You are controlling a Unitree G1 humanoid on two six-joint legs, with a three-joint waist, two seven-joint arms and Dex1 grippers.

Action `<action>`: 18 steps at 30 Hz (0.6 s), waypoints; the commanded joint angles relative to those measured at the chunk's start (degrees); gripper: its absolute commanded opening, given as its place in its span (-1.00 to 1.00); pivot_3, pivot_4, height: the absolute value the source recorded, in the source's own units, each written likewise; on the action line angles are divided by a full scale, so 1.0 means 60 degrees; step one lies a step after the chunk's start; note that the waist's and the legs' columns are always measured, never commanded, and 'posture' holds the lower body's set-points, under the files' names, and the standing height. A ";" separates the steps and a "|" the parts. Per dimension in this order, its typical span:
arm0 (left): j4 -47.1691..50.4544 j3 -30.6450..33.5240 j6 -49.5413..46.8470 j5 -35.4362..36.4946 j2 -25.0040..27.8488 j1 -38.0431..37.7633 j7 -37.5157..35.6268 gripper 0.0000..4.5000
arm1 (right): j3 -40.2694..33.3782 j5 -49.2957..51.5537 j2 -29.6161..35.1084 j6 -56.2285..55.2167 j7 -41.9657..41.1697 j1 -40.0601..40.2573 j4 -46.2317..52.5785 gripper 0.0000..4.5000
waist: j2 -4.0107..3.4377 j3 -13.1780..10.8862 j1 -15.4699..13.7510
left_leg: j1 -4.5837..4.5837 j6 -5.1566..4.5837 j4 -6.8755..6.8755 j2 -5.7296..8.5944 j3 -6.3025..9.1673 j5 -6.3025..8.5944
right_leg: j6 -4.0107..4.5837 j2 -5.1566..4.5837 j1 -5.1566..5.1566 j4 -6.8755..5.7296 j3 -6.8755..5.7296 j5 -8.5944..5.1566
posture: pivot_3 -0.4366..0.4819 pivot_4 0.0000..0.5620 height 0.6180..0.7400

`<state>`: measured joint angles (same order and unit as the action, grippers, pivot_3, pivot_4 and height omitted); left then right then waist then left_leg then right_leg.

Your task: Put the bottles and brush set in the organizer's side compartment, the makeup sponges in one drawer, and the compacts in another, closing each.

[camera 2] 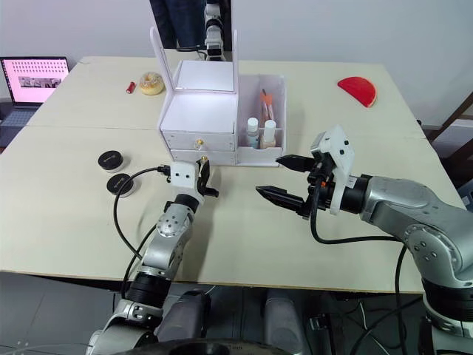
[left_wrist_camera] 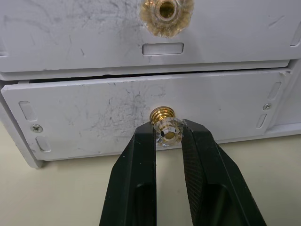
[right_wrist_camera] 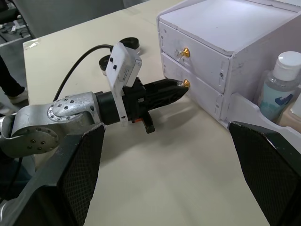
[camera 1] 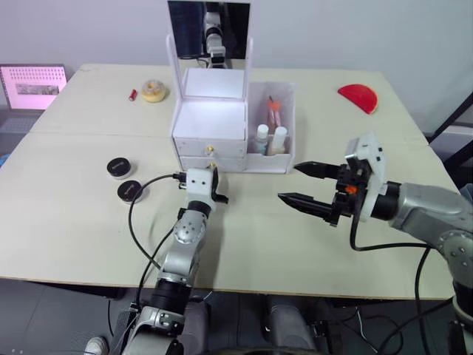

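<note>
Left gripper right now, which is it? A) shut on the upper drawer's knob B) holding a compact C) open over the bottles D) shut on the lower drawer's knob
D: the left wrist view shows the left gripper with its fingers closed on either side of the lower drawer's knob, while the upper drawer's knob sits free above.

Head pair overhead; wrist views close on organizer [right_wrist_camera: 221, 52].

Left pincer [left_wrist_camera: 168, 134] clamped on knob [left_wrist_camera: 165, 128]; right pincer [camera 1: 304, 184] spread wide, hovering.
</note>
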<state>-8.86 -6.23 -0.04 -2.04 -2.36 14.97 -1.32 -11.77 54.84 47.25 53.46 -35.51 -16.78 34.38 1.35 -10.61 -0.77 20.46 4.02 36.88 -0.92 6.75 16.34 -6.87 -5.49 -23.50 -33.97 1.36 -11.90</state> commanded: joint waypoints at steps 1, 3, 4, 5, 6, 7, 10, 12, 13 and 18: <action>0.0926 -0.0380 0.0015 0.0142 0.0284 -0.0452 -0.0823 -0.89 | -0.0250 0.0159 0.0112 -0.0048 0.0048 -0.0051 0.0276 1.00 | -0.0001 0.0000 0.0004 | 0.0000 -0.0001 -0.0002 0.0000 0.0000 0.0001 | -0.0001 0.0000 -0.0001 0.0001 0.0000 -0.0001 | -0.05 -0.47 1.00; 0.1546 -0.0505 -0.0012 0.0247 0.0654 -0.0907 -0.1369 -0.89 | -0.0218 0.0145 0.0115 -0.0053 0.0045 -0.0051 0.0272 1.00 | -0.0002 -0.0001 0.0005 | 0.0002 -0.0015 -0.0004 0.0000 -0.0001 0.0010 | -0.0004 -0.0001 -0.0003 0.0004 0.0000 -0.0004 | -0.05 -0.47 1.00; 0.1932 -0.0550 -0.0099 0.0359 0.0867 -0.1187 -0.1666 -0.89 | -0.0205 0.0139 0.0110 -0.0058 0.0043 -0.0051 0.0260 1.00 | -0.0003 -0.0001 0.0006 | 0.0004 -0.0021 -0.0005 0.0000 -0.0001 0.0013 | 0.0004 -0.0001 -0.0005 0.0004 0.0000 0.0001 | -0.05 -0.47 1.00; 0.2284 -0.0593 -0.0177 0.0460 0.1070 -0.1444 -0.1925 -0.89 | -0.0191 0.0127 0.0107 -0.0066 0.0036 -0.0047 0.0247 1.00 | -0.0004 -0.0002 0.0005 | 0.0004 -0.0027 -0.0007 0.0000 0.0000 0.0017 | 0.0016 -0.0001 -0.0007 0.0004 0.0001 0.0006 | -0.05 -0.47 1.00; 0.2687 -0.0628 -0.0256 0.0616 0.1298 -0.1749 -0.2227 -0.89 | -0.0173 0.0099 0.0108 -0.0081 0.0020 -0.0038 0.0228 1.00 | -0.0007 -0.0003 0.0006 | 0.0005 -0.0033 -0.0010 0.0000 -0.0001 0.0020 | 0.0016 -0.0001 -0.0010 0.0004 0.0001 0.0005 | -0.05 -0.47 1.00; 0.3039 -0.0636 -0.0355 0.0749 0.1483 -0.2011 -0.2443 -0.89 | -0.0164 0.0078 0.0110 -0.0095 0.0002 -0.0026 0.0210 1.00 | -0.0008 -0.0003 -0.0003 | 0.0005 -0.0037 -0.0013 0.0000 -0.0001 0.0022 | 0.0016 -0.0001 -0.0013 0.0004 0.0002 0.0005 | -0.05 -0.47 1.00; 0.3948 -0.0506 -0.0737 0.0966 0.2040 -0.2639 -0.2856 -0.89 | -0.0136 0.0007 0.0118 -0.0140 -0.0052 -0.0028 0.0146 1.00 | -0.0010 -0.0006 -0.0012 | 0.0012 -0.0039 -0.0015 0.0000 0.0000 0.0024 | 0.0016 -0.0004 -0.0016 0.0007 0.0001 0.0002 | -0.05 -0.47 1.00; 0.4473 -0.0344 -0.1012 0.1145 0.2347 -0.2985 -0.3031 -0.89 | -0.0125 -0.0042 0.0119 -0.0176 -0.0086 -0.0038 0.0106 1.00 | -0.0011 -0.0007 -0.0006 | 0.0014 -0.0038 -0.0014 0.0000 -0.0001 0.0024 | -0.0020 -0.0005 -0.0015 0.0018 0.0001 -0.0020 | -0.05 -0.47 1.00; 0.4652 -0.0301 -0.1116 0.1216 0.2453 -0.3097 -0.3088 -0.89 | -0.0122 -0.0058 0.0119 -0.0188 -0.0098 -0.0043 0.0092 1.00 | -0.0012 -0.0007 0.0002 | 0.0015 -0.0038 -0.0014 0.0000 -0.0001 0.0025 | -0.0021 -0.0005 -0.0015 0.0024 0.0001 -0.0021 | -0.05 -0.47 1.00; 0.5509 0.0157 -0.1541 0.1606 0.3038 -0.4014 -0.3369 -0.89 | -0.0100 -0.0171 0.0077 -0.0263 -0.0132 -0.0070 0.0044 1.00 | -0.0023 -0.0013 0.0020 | 0.0023 -0.0042 -0.0016 -0.0001 -0.0002 0.0031 | -0.0022 -0.0006 -0.0017 0.0050 0.0000 -0.0021 | -0.05 -0.47 1.00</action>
<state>21.13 -5.79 -9.12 6.53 15.27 -8.50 -20.41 -11.66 54.01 47.35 53.00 -35.94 -16.60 34.01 1.22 -10.69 -0.64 20.63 3.73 36.78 -0.92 6.73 16.55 -7.00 -5.53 -23.63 -33.64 1.36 -12.03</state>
